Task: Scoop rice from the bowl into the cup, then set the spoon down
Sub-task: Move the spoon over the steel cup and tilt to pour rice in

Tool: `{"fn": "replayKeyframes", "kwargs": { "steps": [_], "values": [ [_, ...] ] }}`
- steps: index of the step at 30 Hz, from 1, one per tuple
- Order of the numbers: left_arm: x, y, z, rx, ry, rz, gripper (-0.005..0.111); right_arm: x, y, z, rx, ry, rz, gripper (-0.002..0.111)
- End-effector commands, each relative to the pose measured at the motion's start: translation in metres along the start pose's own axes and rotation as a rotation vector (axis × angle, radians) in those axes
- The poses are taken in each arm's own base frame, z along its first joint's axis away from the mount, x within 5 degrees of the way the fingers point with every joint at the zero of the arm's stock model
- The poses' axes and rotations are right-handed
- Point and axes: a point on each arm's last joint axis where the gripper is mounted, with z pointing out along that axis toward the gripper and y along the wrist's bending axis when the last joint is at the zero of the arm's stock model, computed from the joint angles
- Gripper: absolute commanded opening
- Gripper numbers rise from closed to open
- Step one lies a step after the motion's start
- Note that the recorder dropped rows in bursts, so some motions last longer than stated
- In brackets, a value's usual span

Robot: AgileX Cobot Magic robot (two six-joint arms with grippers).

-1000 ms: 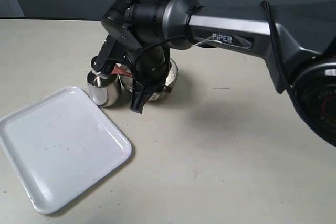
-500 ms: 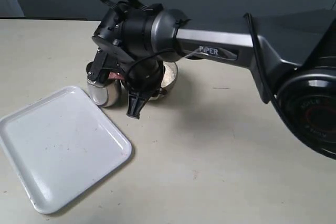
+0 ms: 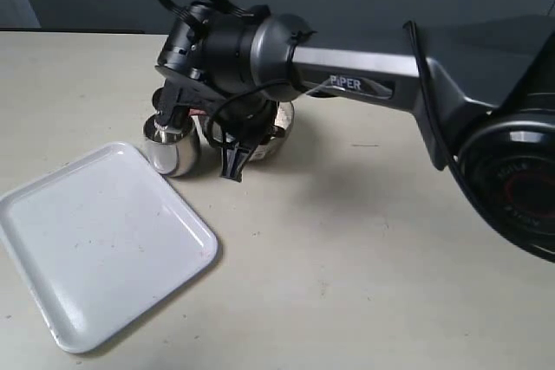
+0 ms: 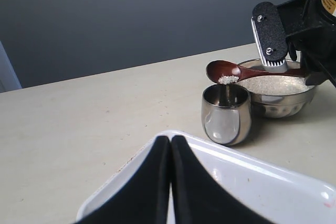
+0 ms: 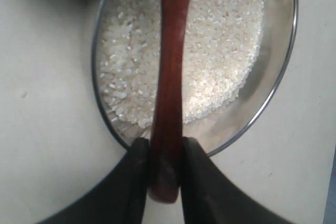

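A: Between the fingers of the right gripper (image 5: 165, 177): clenched on the handle end of the spoon (image 5: 170, 77), one finger each side; agreed?

B: Agreed; gripped tight, no gap either side of the handle; running straight out from the fingertips across the bowl (image 5: 273, 93).

A: And under that handle, just beyond the fingertips?

B: The rice (image 5: 220, 51), a pale bed filling most of the bowl; bare metal nearest the fingers and up the right side.

A: Farther out, at the spoon's far end?

B: Poised over the mouth of the cup (image 4: 227, 114), seen from the left wrist; carrying a small clump of grains at its lower edge; clear of the rim, as far as can be told.

A: Cup against bowl?

B: Just beside, on the side away from the right fingers; touching or not, cannot tell.

A: The left gripper (image 4: 170, 148)?

B: Pressed together on nothing, finger against finger; white tray (image 4: 262, 182) just past its fingertips; cup and bowl well beyond, standing on the table (image 3: 347, 257).
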Motion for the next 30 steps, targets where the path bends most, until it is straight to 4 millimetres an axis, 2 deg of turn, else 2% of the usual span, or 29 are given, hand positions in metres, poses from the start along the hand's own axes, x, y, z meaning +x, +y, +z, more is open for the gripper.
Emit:
{"fn": "replayKeyframes", "kwargs": {
  "steps": [1,30],
  "values": [
    [-0.0024,0.0001,-0.0005,0.001,-0.022,-0.005,0.001,0.001,-0.0046,-0.0013,0.017,0.002,0.007,-0.001],
    [-0.0024,0.0001,-0.0005,0.001,-0.022,-0.004,0.001,-0.0026,-0.0037,-0.0053,0.075,-0.006,0.048,-0.001]
  ]
}}
